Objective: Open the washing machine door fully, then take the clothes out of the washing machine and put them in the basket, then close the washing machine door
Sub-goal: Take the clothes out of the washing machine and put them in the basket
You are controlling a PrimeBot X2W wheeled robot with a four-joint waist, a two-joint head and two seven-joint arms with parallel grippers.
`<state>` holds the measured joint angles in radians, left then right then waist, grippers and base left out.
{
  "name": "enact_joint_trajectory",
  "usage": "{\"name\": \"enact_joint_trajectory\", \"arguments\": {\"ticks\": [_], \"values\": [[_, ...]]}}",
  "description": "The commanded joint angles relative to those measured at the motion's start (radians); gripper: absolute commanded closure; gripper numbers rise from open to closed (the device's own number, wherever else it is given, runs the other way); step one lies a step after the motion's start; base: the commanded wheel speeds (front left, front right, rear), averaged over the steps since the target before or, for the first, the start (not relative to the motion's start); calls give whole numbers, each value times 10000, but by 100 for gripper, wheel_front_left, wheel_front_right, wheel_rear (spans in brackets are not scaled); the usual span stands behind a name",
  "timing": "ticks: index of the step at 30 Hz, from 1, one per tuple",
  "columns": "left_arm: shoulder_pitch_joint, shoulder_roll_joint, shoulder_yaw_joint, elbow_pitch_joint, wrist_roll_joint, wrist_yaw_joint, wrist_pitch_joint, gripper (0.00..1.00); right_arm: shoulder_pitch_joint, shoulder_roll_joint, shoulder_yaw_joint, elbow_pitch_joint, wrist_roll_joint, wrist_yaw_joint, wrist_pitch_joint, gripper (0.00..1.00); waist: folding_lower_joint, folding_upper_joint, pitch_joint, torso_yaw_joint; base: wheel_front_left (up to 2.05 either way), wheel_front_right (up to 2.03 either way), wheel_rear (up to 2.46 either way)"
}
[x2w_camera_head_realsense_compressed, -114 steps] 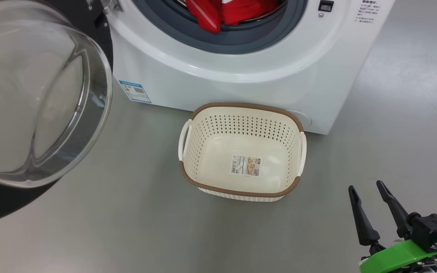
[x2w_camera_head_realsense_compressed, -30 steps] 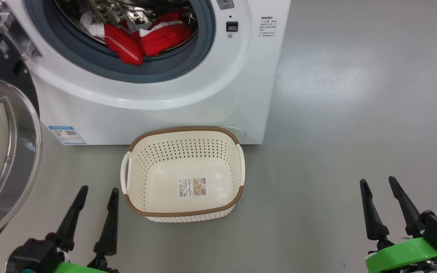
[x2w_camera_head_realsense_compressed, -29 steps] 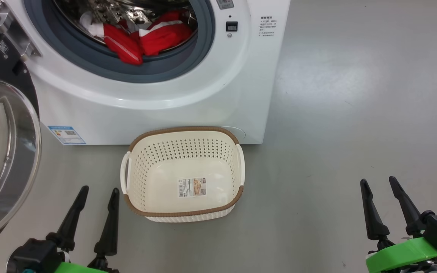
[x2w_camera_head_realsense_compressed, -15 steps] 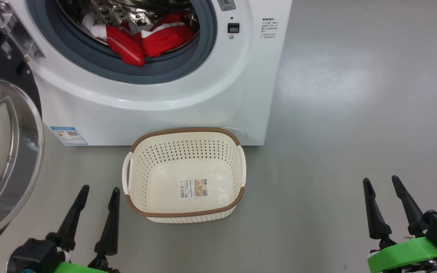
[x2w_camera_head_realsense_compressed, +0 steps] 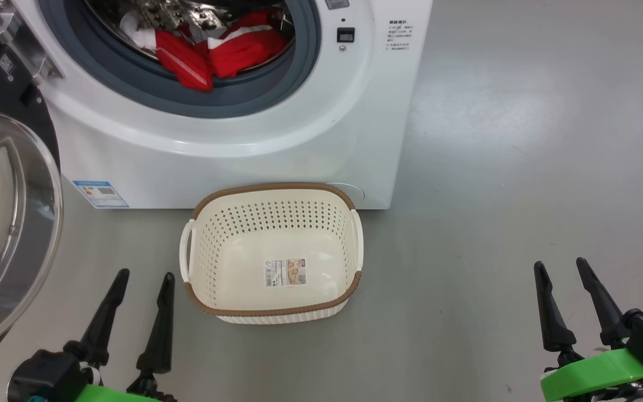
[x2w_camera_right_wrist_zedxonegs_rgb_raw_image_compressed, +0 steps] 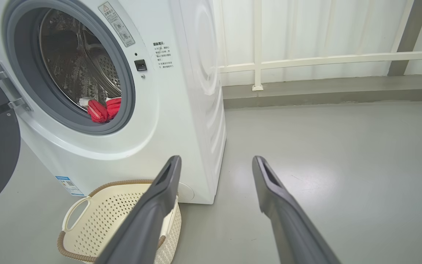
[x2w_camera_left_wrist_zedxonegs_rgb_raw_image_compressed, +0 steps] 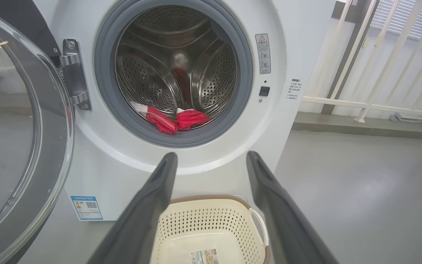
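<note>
The white washing machine (x2w_camera_head_realsense_compressed: 232, 145) stands with its door (x2w_camera_head_realsense_compressed: 3, 223) swung wide to the left, glass bowl facing me. Red clothes (x2w_camera_head_realsense_compressed: 210, 53) with white trim lie at the drum's front lip, also seen as red clothes (x2w_camera_left_wrist_zedxonegs_rgb_raw_image_compressed: 176, 120) and clothes (x2w_camera_right_wrist_zedxonegs_rgb_raw_image_compressed: 103, 108). The cream basket (x2w_camera_head_realsense_compressed: 190, 290) with a brown rim sits empty on the floor in front of the machine; only a paper label lies in it. My left gripper (x2w_camera_head_realsense_compressed: 144, 274) is open, low left of the basket. Well right of the basket, my right gripper (x2w_camera_head_realsense_compressed: 558, 263) is open with nothing between its fingers.
Grey floor (x2w_camera_head_realsense_compressed: 522, 167) spreads to the right of the machine. A white railing (x2w_camera_right_wrist_zedxonegs_rgb_raw_image_compressed: 306, 60) and a low kerb (x2w_camera_right_wrist_zedxonegs_rgb_raw_image_compressed: 324, 91) run behind it. The open door (x2w_camera_left_wrist_zedxonegs_rgb_raw_image_compressed: 17, 139) juts out on the left, close to my left arm.
The head view has shifted a little, so machine and basket sit slightly higher. My left gripper has opened and moved; the right one stays open and roughly in place. The clothes have not moved.
</note>
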<state>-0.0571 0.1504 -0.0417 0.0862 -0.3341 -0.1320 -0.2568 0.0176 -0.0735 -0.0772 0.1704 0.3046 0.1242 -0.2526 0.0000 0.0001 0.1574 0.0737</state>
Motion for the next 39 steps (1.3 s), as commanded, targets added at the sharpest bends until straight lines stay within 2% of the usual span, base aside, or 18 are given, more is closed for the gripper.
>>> {"name": "enact_joint_trajectory", "arguments": {"ticks": [1,21,39], "values": [[-258,291,325,-315,-78,13,-49,0,-221,-113,276,-256,-90,65,-92,0,0,-1,15,-3,67,-72,4],[-377,266,459,-129,-78,13,-49,0,-215,-147,329,-224,-86,65,-92,0,0,-1,6,28,119,-123,4],[-262,323,239,-199,-318,13,-49,0,-193,-189,365,-203,-108,65,-92,0,0,-1,-6,84,11,-11,0]]}}
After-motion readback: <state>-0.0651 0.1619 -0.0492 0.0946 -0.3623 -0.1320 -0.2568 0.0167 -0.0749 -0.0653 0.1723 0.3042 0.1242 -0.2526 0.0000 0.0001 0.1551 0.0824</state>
